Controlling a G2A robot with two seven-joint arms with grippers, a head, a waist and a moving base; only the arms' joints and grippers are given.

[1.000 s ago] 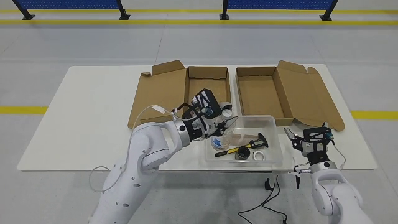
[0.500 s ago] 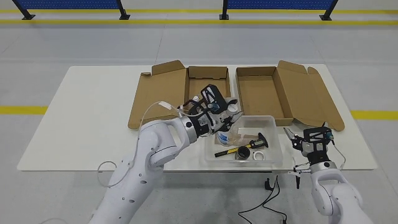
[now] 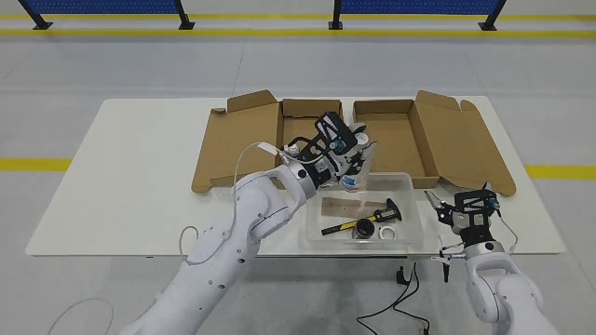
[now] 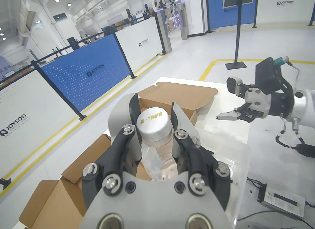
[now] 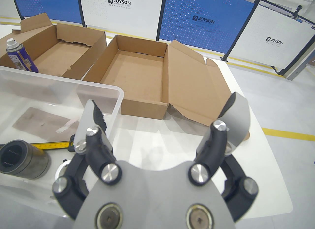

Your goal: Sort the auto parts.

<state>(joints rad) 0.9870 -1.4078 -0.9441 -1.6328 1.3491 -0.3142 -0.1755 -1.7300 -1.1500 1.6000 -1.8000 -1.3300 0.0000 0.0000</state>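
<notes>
Swung up since a second ago: our left hand [image 4: 154,105], clamped on the bottle [image 4: 153,126], sits over the bin's [image 3: 384,175] far rim. We'd clear the cardboard boxes' [image 3: 386,140] wall before releasing.

The clear plastic bottle [image 4: 160,161] has a white cap printed in yellow. The small metal spray can [image 5: 19,55] is blue, with a white cap. In the transparent plastic bin [image 5: 118,94] lie a yellow ruled bar with black markings [image 5: 49,144] and a grey steel cylinder [image 5: 24,161]. The left-hand open cardboard box [image 3: 312,135] and the right-hand open cardboard box [image 3: 386,140] are plain brown. The flat worktop [image 3: 130,167] is white.
</notes>
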